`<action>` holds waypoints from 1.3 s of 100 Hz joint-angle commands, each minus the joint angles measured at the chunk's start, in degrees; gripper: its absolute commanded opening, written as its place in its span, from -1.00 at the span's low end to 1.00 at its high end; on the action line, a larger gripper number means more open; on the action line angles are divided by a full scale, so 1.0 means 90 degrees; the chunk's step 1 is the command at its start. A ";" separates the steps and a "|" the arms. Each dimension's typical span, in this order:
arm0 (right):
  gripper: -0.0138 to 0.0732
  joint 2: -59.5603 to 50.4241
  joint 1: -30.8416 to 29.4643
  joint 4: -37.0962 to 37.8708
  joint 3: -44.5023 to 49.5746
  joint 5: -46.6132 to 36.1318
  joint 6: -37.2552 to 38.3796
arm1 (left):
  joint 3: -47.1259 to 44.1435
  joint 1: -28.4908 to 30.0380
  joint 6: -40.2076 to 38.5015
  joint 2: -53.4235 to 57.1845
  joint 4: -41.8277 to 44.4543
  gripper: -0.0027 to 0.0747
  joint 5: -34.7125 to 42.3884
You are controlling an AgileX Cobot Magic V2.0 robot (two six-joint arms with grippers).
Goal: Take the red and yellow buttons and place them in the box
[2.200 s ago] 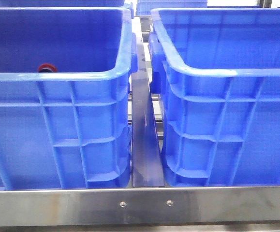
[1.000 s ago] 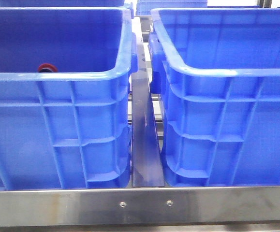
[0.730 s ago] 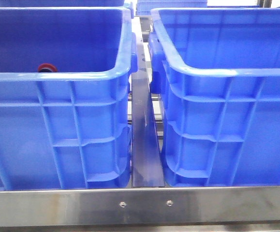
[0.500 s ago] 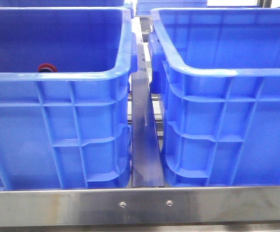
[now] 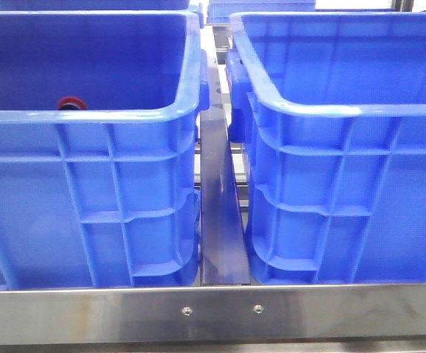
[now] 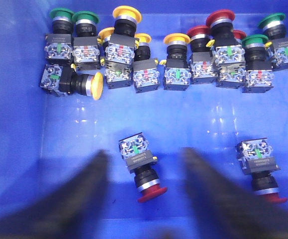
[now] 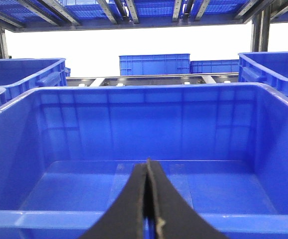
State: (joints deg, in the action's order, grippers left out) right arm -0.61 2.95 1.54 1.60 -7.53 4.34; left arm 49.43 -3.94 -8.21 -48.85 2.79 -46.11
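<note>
Left end effector [image 6: 143, 199] open, fingers spread either side of a red button [image 6: 143, 169] lying on its side at lower centre of left wrist frame; not yet gripped. Yellow buttons [image 6: 176, 39] clustered along upper edge among green ones. Right end effector [image 7: 148, 209] closed on nothing, hovering at near rim of box [image 7: 134, 94], floor apparently bare. Nothing delivered so far; both picks and placements remaining.

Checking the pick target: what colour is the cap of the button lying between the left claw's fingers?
Dark red cap; the left wrist view shows it best.
</note>
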 commanded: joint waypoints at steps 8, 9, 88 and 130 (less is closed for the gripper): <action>-0.84 -0.0151 -0.0004 0.0028 -0.0129 -0.0525 -0.0016 | 0.0224 0.0014 0.0008 0.0025 -0.0021 0.55 0.0362; -0.84 -0.0151 -0.0004 0.0028 -0.0129 -0.0525 -0.0016 | 0.0224 0.0014 0.0008 0.0025 -0.0021 0.54 0.0363; -0.84 -0.0151 -0.0004 0.0028 -0.0129 -0.0525 -0.0016 | 0.2636 -0.1399 0.0044 -0.3948 -0.0310 0.53 0.0714; -0.84 -0.0151 -0.0004 0.0028 -0.0129 -0.0525 -0.0016 | 0.3692 -0.1399 0.0044 -0.5592 -0.0310 0.53 0.0753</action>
State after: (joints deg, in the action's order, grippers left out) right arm -0.61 2.95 1.54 1.60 -7.53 4.34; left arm 79.80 -16.12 -7.77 -99.96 0.00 -42.26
